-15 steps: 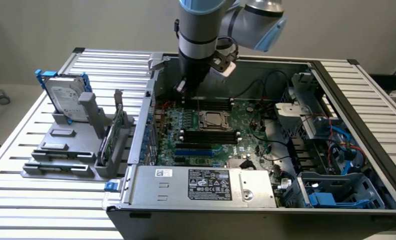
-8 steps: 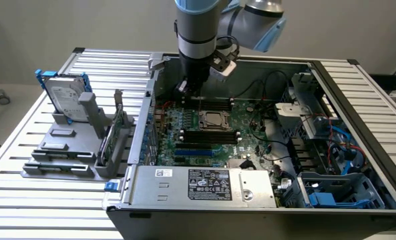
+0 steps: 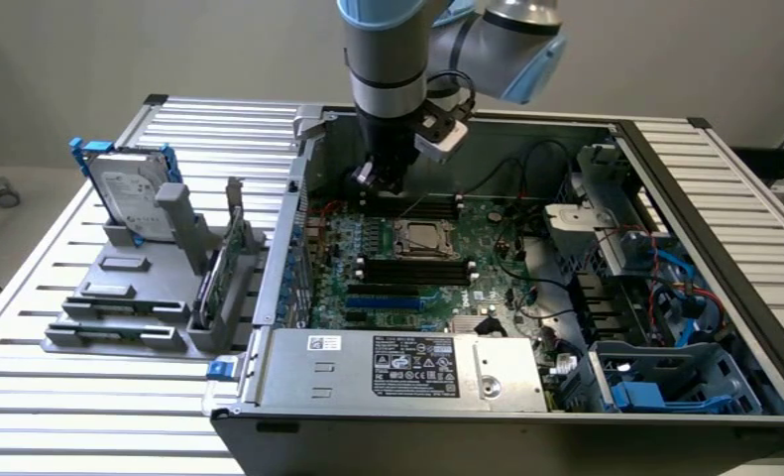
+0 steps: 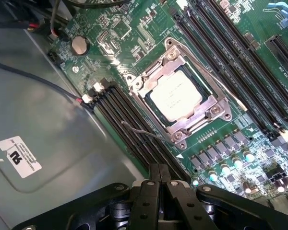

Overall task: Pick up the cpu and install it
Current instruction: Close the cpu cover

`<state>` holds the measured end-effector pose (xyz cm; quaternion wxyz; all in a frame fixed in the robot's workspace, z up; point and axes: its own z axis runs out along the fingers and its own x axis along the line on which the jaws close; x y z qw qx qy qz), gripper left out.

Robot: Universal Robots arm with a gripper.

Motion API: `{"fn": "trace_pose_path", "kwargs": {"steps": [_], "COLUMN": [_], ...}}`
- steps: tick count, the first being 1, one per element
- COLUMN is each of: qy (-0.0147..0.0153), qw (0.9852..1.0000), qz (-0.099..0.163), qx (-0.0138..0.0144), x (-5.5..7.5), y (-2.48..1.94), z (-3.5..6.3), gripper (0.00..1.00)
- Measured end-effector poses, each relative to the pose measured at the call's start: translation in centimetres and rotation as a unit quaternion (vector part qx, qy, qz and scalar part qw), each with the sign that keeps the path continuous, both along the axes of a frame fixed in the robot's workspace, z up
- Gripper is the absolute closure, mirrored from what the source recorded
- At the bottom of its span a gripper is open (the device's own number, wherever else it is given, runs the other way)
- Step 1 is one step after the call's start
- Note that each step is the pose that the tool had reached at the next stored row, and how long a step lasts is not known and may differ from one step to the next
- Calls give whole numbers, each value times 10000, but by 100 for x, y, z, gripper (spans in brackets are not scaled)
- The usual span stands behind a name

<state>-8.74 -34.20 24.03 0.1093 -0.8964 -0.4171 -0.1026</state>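
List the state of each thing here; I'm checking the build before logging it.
cpu: lying flat in its socket, metal frame around it.
claw: shut, empty, clear of the cpu.
memory slots: empty.
hard drive: upright in its blue bracket, outside the case.
computer case: open, side panel off.

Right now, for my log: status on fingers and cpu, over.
Fingers shut, empty, by memory slots. Cpu lying in its socket. Nothing over it.
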Motion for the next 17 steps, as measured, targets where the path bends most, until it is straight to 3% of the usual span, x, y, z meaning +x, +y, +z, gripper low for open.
{"fn": "trace_pose_path", "kwargs": {"steps": [3,7,17], "qy": [-16,-32,-90], "qw": [10000,10000,9999], "qz": [-37,-44,-45], "qx": [-10,-70,-85], "x": [0,0,0], "y": [3,3,5], "z": [-34,-80,-250], "gripper": [89,89,89]}}
